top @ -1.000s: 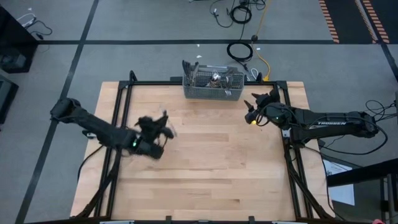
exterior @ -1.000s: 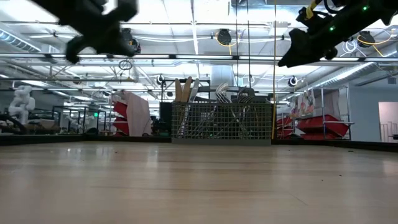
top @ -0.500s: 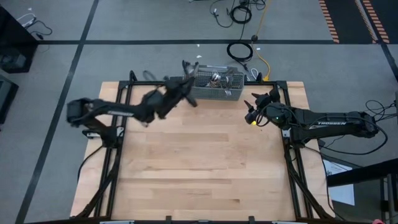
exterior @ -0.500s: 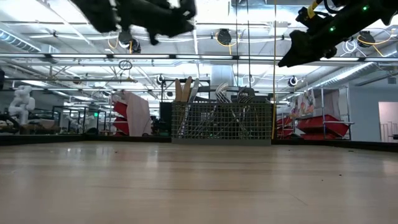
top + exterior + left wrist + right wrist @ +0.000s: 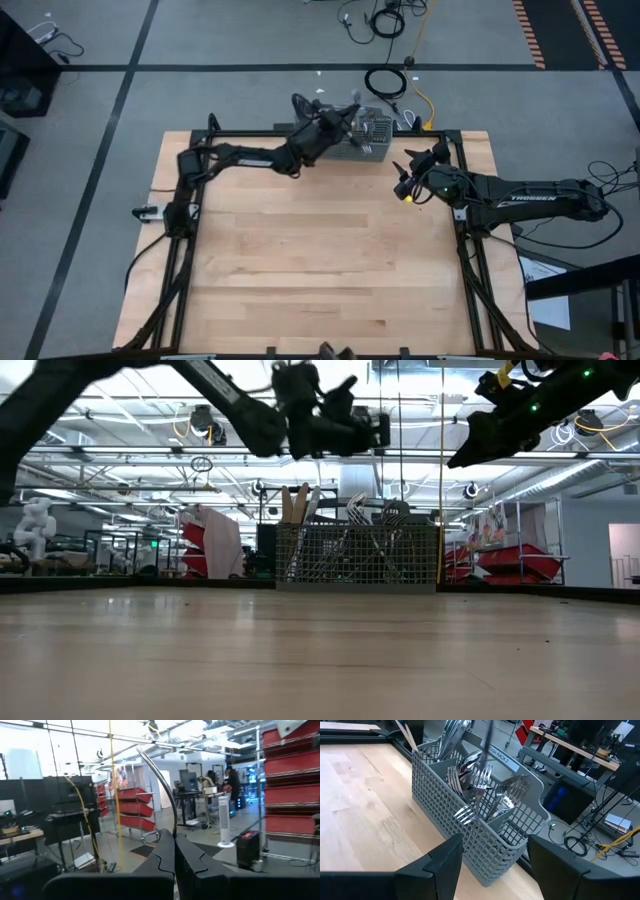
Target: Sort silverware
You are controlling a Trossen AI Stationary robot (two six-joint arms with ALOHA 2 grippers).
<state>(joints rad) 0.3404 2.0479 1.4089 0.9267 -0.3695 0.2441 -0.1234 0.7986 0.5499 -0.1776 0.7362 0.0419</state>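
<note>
left gripper: upper centre of high view, over basket, pinching a thin curved utensil | right gripper: right of centre, spread, holding nothing | silverware: upright in basket, table's far edge

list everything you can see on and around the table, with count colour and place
basket: one, grey mesh, at the table's far edge, near the middle
silverware: many pieces, count unclear, shiny silver forks and spoons standing in the basket's compartments
held piece: one, slim curved silver handle; which kind cannot be told, pinched in the left gripper
table: one, light wood with a black frame, its top bare apart from the basket
cables: several, black and yellow, on the grey floor beyond the table
left gripper: one, dark, shut on the held piece, above the basket
right gripper: one, dark, open, raised to the basket's right
</note>
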